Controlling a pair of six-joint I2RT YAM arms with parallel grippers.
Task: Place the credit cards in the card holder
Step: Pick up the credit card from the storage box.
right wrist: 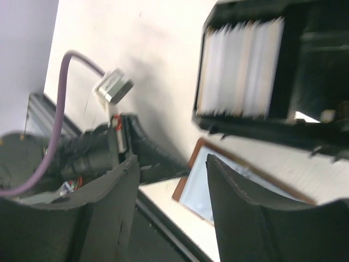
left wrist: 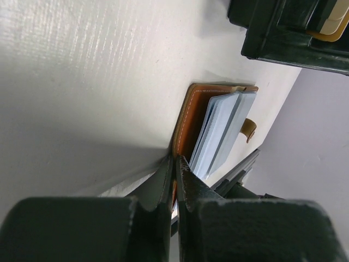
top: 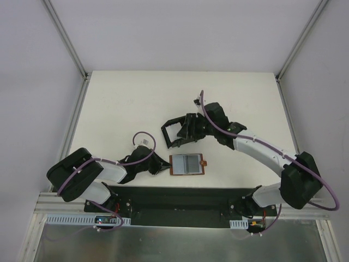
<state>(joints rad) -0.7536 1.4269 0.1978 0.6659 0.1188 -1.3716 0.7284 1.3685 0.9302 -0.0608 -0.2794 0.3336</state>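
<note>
Gap to close: the credit cards (left wrist: 221,134) not yet moved lie flat in the open brown wallet (left wrist: 188,117), straight ahead of the left gripper (left wrist: 175,164). Its jaws are pressed together on the wallet's leather edge and pin it to the table (top: 125,103). The cards' long axis runs across that arm's line of reach. The right gripper (right wrist: 174,185) hangs with its jaws spread and nothing between them, close by the card holder (right wrist: 256,128), where other white cards already stand on edge in a row. From the right jaws, the wallet lies just past the fingertips and lower, its corner showing through the gap between them, while the holder sits up and to one side. The left arm is the nearer, touching the wallet, but it is busy as the clamp. By this reading the pick falls to the free right arm, which would have to drop away from the holder and come at the cards across their short side.
</note>
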